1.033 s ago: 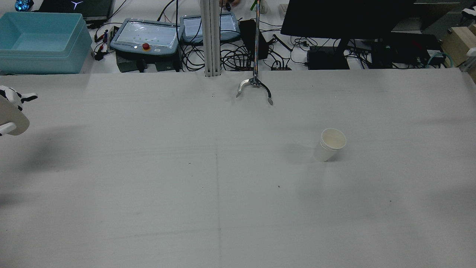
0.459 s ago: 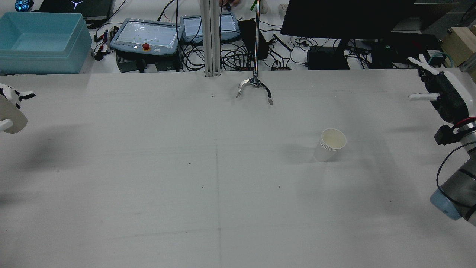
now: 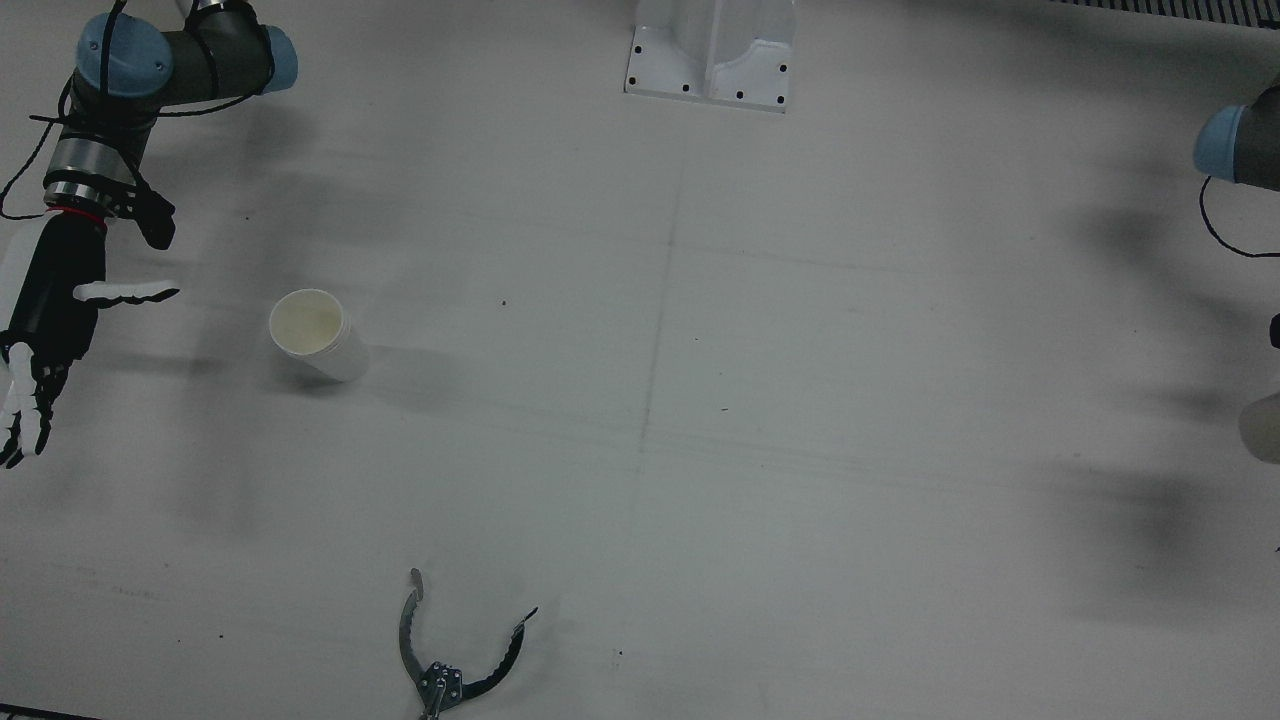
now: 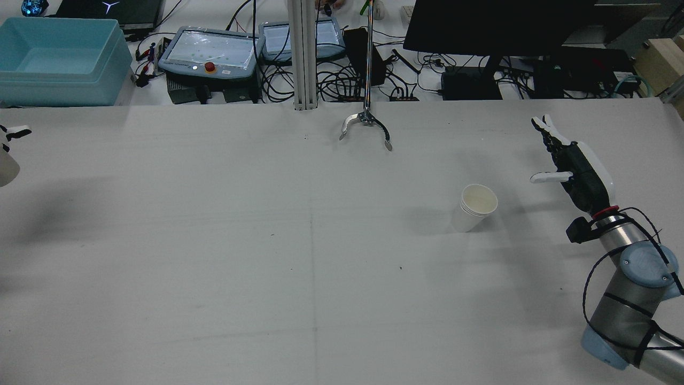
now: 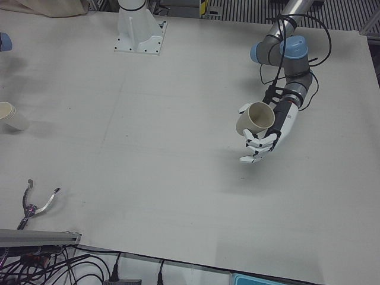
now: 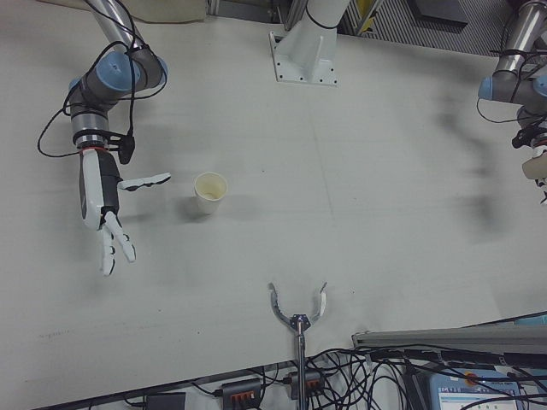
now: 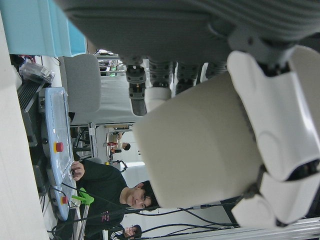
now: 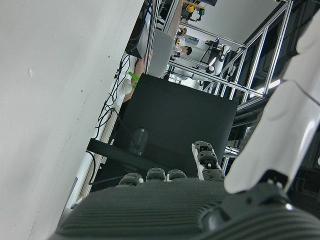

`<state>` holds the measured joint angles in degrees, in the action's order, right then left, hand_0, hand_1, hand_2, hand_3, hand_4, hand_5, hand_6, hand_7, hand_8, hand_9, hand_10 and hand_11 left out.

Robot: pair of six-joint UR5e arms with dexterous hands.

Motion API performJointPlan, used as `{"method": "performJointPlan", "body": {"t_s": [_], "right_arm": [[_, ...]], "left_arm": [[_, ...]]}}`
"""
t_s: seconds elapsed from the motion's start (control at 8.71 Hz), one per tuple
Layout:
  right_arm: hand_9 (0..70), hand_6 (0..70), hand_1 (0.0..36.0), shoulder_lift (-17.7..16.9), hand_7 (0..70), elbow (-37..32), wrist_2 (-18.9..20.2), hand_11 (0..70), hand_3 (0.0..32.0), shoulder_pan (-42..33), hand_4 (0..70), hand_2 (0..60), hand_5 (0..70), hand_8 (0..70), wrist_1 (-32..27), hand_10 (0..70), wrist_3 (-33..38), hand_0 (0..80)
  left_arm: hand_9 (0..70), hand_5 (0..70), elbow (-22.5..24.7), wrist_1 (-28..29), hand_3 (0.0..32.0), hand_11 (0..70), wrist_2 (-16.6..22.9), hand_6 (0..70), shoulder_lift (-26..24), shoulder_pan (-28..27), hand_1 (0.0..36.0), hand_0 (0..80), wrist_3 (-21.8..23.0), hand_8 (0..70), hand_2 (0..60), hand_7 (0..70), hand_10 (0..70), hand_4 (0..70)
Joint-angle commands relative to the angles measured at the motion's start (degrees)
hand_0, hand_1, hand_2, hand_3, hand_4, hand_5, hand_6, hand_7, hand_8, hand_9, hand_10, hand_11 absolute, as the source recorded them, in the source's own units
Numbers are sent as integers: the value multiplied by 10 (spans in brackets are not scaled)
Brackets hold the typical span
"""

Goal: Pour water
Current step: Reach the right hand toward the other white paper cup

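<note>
While left hand grips a tan cup, apparently tilted, right hand hangs splayed, empty, beside white cup.

We see table centre bare, wide free room between arms. Only obstacles: white paper cup upright near our right hand, small gap between them; metal grabber claw lying at far edge.

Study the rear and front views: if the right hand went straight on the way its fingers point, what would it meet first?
Probably nothing on the table: the right hand points toward the far edge, passing beside the standing paper cup. Beyond lie cables and a monitor; depth is unclear.
</note>
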<state>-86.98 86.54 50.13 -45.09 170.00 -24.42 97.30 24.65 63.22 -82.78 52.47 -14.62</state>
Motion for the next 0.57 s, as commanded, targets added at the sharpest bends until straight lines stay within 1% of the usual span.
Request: {"method": "performJointPlan", "body": {"t_s": [0.0,0.11,0.23,0.46], "right_arm": [[0,0,85,-1,0,30,-35,10,0,61,52,0,20,30,7,0,-1,471],[0,0,82,-1,0,36,-64,6,0,90,53,0,21,30,7,0,0,470],[0,0,86,-1,0,38,-71,9,0,103,50,0,19,31,7,0,-1,473],[0,0,96,-1,0,42,-72,6,0,118,46,0,10,30,7,0,-2,478]], "left_arm": [[700,700,-2,0,0,252,0,416,2,1,360,520,2,562,600,700,158,411],[700,700,-2,2,0,251,0,416,2,3,360,519,3,563,600,700,157,414],[700,700,0,3,0,249,1,416,2,7,360,519,3,563,600,700,156,420],[700,700,1,3,0,250,1,417,2,8,360,523,3,564,600,700,156,420]]}}
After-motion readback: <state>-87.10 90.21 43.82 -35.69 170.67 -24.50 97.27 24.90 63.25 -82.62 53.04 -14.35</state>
